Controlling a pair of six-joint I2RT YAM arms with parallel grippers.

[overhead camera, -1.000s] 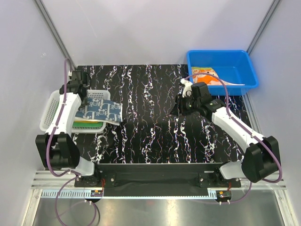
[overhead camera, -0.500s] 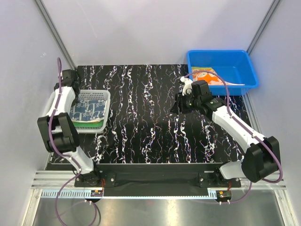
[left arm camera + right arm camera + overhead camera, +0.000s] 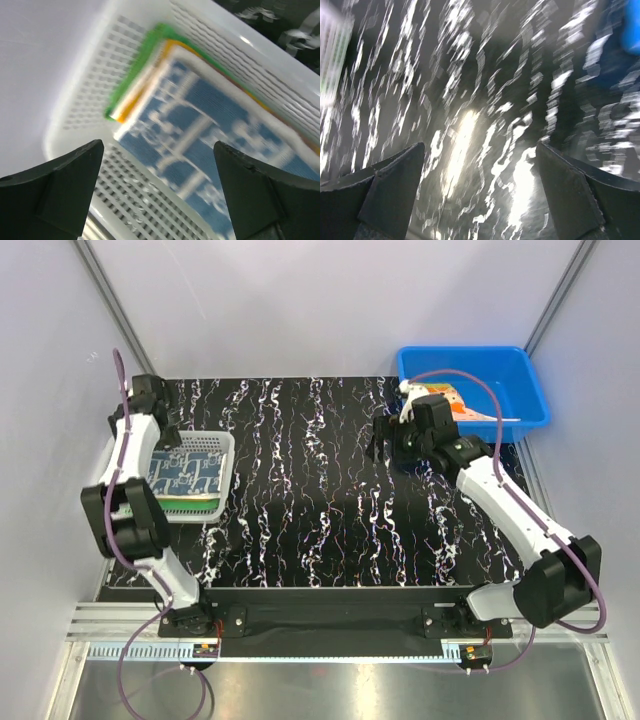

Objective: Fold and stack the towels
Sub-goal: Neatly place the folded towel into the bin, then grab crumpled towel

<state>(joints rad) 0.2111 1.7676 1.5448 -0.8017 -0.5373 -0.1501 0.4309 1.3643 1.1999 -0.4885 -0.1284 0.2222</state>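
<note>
A white basket (image 3: 226,443) at the table's left holds a stack of folded towels with the navy-and-white patterned towel (image 3: 188,473) on top. In the left wrist view that patterned towel (image 3: 215,125) lies over a green towel (image 3: 135,70) and an orange-yellow one (image 3: 137,97). My left gripper (image 3: 160,420) hovers open over the basket's far left corner, holding nothing. A white towel with an orange fox face (image 3: 455,405) lies in the blue bin (image 3: 520,365). My right gripper (image 3: 385,445) hangs open over the bare table, just left of the bin.
The black marbled table (image 3: 310,500) runs between basket and bin. Grey walls close in on the left, back and right. The basket wall (image 3: 90,100) sits close below my left gripper (image 3: 160,200). My right gripper (image 3: 480,195) sees mostly tabletop (image 3: 470,125).
My left gripper has let go of the patterned towel, which now lies flat in the basket, and has drawn back to the far left corner. My right gripper has opened wider and shifted toward the bin.
</note>
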